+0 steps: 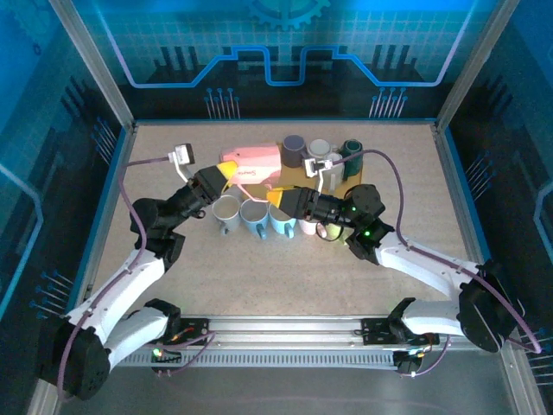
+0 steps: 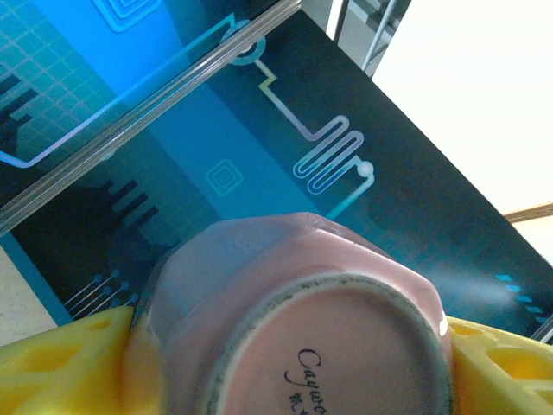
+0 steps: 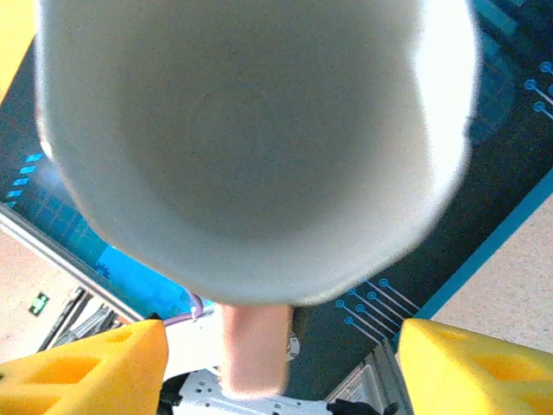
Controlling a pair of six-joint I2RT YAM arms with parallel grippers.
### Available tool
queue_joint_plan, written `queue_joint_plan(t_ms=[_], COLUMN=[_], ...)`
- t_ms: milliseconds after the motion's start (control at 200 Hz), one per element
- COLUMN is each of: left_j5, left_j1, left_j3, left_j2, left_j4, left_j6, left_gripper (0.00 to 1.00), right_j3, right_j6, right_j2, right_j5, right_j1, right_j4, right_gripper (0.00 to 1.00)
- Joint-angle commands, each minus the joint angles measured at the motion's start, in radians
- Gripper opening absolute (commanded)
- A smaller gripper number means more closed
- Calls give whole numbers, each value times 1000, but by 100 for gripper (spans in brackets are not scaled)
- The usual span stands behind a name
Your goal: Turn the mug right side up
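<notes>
clamping the mug (image 1: 252, 162) by its base with the left gripper (image 1: 226, 170), yellow fingers (image 2: 60, 367) tight against both sides of the pink foot. holding it on its side toward 12 o'clock of the table (image 1: 285, 277), base toward 9 o'clock, mouth toward 3 o'clock. showing, from the left wrist, a round pink underside with dark script on it (wall panels (image 2: 216, 173) behind it). showing the right gripper (image 1: 278, 197) just at 5 o'clock of the mug in the top view, jaws apart and closing, holding nothing yet. looking from the right wrist straight into the pale inside of the mug, with the pink handle (image 3: 255, 354) hanging at 6 o'clock between the two yellow fingers (image 3: 86, 372), touching neither as far as can be told. lined up on the table at 6 o'clock of the mug: a row of mugs (image 1: 255, 218), mouths up, beige, blue, light blue, then paler ones under the right arm (image 1: 423, 259). grouped at 3 o'clock of it: back mugs (image 1: 320, 151) in dark purple, grey and dark green.
</notes>
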Motion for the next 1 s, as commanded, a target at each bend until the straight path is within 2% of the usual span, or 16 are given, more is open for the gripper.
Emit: queue_joint_plan(t_ms=[0, 190, 375, 495, 590, 685, 735, 820, 885, 995], left_j5=[0, 8, 8, -6, -21, -45, -63, -101, -227, -492], left_j1=[-19, -49, -64, -64, -64, -64, -64, -71, -96, -109], left_j3=[23, 12, -19, -43, -56, -54, -42, 26, 120, 237], left_j2=[-40, -46, -77, -145, -211, -286, -329, -380, -393, -407], left_j4=[27, 2, -48, -147, -253, -399, -504, -751, -1026, -1331], left_j6=[77, 131, 185, 234, 280, 342, 390, 514, 629, 748], left_gripper=[56, 55, 54, 65, 83, 98, 99, 99, 99, 99], right_j3=[30, 46, 43, 27, 20, 32, 47, 118, 207, 336], right_j6=[-8, 29, 72, 45, -9, -93, -162, -336, -498, -691], right_j2=[10, 42, 56, 14, -41, -105, -140, -193, -205, -165], right_j5=[2, 23, 57, 88, 107, 128, 140, 205, 311, 552], right_j1=[16, 28, 36, 36, 36, 39, 43, 75, 137, 275], right_j4=[82, 123, 165, 100, 2, -179, -295, -621, -899, -1226], right_gripper=[69, 57, 30, 11, 2, 0, 0, 0, 0, 0])
